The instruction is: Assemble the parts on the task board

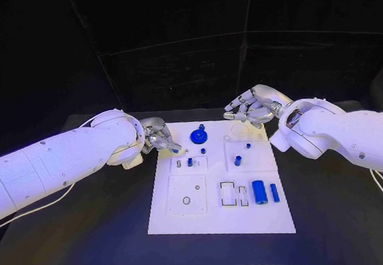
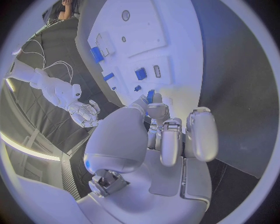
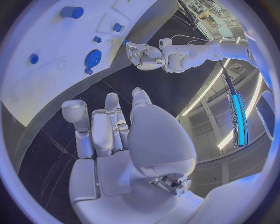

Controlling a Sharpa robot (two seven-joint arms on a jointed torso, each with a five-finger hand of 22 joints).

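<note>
The left hand (image 1: pixel 159 137) pinches a small blue part (image 2: pixel 150 96) at its fingertips, just over the task board (image 1: pixel 219 221) (likely light, rigid, slippery; best gripped by its sides). The right hand (image 1: pixel 252 107) hovers with fingers curled on nothing.

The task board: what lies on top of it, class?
On the task board lie small blue parts: a gear, a cylinder, a bar. The left hand covers its far left corner.

One white rectangular task board (image 1: pixel 219 221) is lying on the table, carrying one blue toothed gear (image 1: pixel 199 136) and several blue cylinders (image 1: pixel 260 191).
</note>
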